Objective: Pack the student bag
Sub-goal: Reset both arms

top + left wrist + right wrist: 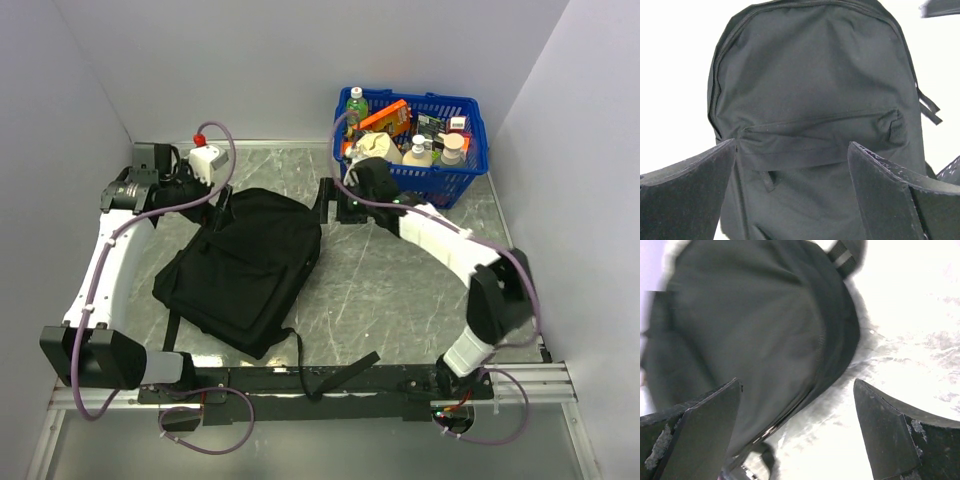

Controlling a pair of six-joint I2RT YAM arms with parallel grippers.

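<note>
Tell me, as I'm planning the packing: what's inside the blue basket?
A green-capped bottle, an orange packet and a white-capped bottle show among the goods in the blue basket. Whatever lies beneath them is covered.

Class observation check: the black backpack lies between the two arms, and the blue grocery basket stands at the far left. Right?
Wrong side: the blue grocery basket stands at the far right, as the top external view shows. The rest about the black backpack holds.

Clad in white shells (100, 270) between black joints (500, 300), trailed by purple cables (232, 150), tipped with matte black wedge fingers (700, 435) scuffed pale.
</note>
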